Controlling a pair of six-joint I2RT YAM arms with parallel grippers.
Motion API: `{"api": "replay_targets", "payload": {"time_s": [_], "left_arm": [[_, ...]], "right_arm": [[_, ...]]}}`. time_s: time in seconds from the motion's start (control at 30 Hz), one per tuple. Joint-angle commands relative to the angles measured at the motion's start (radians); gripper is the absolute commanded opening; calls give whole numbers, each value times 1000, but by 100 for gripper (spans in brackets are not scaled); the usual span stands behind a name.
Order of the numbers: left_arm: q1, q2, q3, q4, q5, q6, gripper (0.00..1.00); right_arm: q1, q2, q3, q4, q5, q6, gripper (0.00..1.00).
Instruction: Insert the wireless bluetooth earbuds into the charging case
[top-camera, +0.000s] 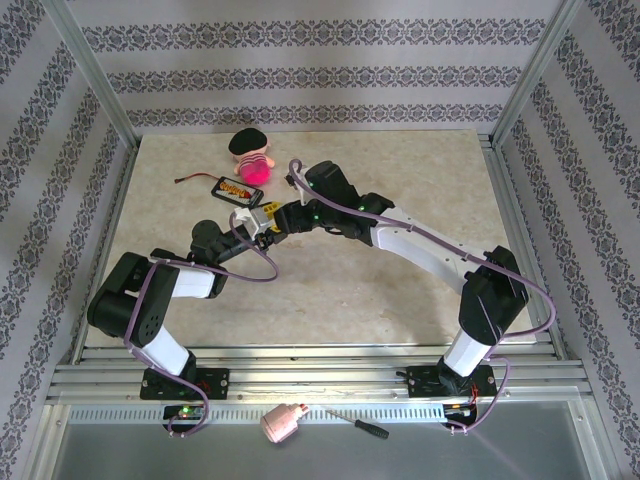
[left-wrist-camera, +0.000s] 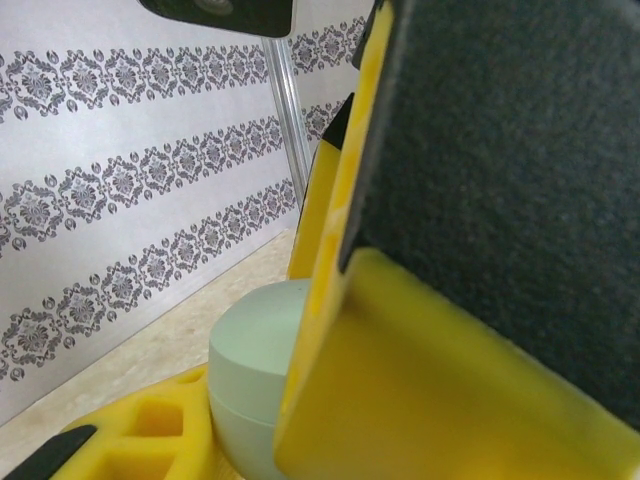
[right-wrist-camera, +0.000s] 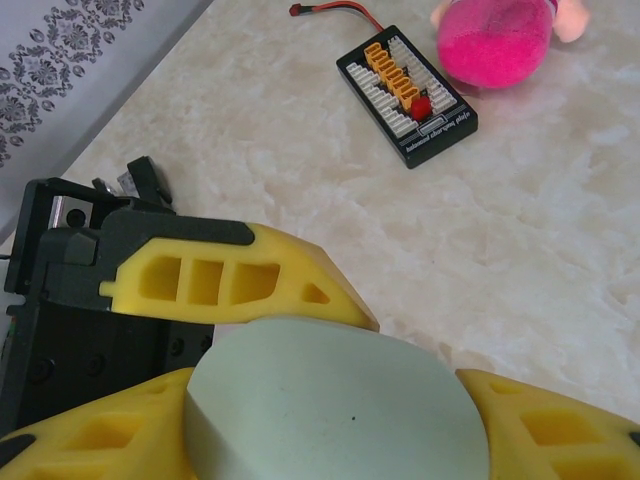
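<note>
The charging case is a pale green pebble with its lid closed, held above the table where the two arms meet. My left gripper is opening to let go of it; one of its yellow fingers is at the case's far side. My right gripper has a yellow finger against each end of the case, closed on it. In the left wrist view the case sits beside a lower yellow finger, and a big yellow finger covers its right part. The earbuds are out of view.
A pink plush toy with a black hat and a black connector board with a red wire lie just behind the grippers. A pink bottle and a screwdriver rest on the front ledge. Metal frame posts stand at the table's corners.
</note>
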Motion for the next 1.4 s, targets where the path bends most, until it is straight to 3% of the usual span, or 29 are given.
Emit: {"api": "replay_targets", "payload": {"time_s": [0.0, 0.1, 0.3, 0.6, 0.93, 1.37], "left_arm": [[-12, -1, 8, 61, 22, 5, 53], [-13, -8, -17, 61, 12, 23, 79], [-12, -2, -77, 56, 6, 22, 93], [-12, -11, -121, -6, 40, 3, 96], [-12, -153, -51, -539, 57, 172, 99], [-13, -180, -8, -656, 95, 192, 100]], "right_arm": [[-15, -27, -17, 5, 71, 31, 50], [-40, -53, -58, 33, 95, 63, 50], [-94, -77, -138, 64, 157, 72, 51], [-174, -38, -295, 116, 280, 100, 51], [-187, 72, -365, 115, 291, 140, 51], [-184, 191, -348, 114, 297, 137, 57]]}}
